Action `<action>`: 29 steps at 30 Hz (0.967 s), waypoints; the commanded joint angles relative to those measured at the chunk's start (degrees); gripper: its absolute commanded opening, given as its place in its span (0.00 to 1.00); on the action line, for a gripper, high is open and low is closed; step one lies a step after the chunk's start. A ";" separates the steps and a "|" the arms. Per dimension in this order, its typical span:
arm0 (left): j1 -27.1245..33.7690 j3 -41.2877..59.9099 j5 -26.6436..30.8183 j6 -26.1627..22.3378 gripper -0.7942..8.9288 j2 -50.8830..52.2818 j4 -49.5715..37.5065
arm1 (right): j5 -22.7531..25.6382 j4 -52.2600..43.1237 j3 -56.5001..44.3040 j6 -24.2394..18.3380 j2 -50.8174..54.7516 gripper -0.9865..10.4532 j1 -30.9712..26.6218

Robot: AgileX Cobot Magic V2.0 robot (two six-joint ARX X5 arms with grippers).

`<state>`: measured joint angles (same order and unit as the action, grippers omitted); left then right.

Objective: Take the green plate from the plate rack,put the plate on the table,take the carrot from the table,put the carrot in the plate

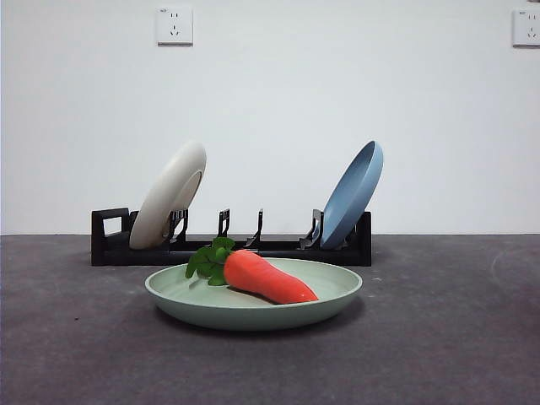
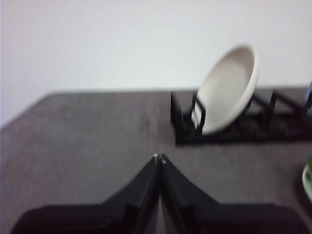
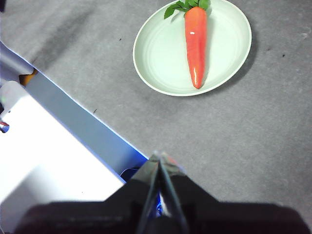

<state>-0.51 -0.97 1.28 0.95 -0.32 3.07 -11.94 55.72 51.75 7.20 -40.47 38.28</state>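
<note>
We see the carrot (image 1: pixel 268 277) lying in the green plate (image 1: pixel 253 305) on the table (image 1: pixel 439 337) — well apart from both grippers. Our left gripper (image 2: pixel 159 157) and right gripper (image 3: pixel 159 157) each have jaws pressed together, holding nothing

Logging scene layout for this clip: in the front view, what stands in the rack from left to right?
Square loop end of the long black plate rack → tilted cream-white round plate → bare upright slot prongs → tilted blue round plate.
</note>
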 commanded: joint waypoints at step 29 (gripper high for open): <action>0.24 0.79 -1.44 3.43 0.08 0.20 7.43 | 0.33 -0.26 -0.28 -0.20 0.04 0.09 0.15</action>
<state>-0.47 -0.97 -0.03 3.75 -0.27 10.68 -11.81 55.72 51.75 7.20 -40.47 38.28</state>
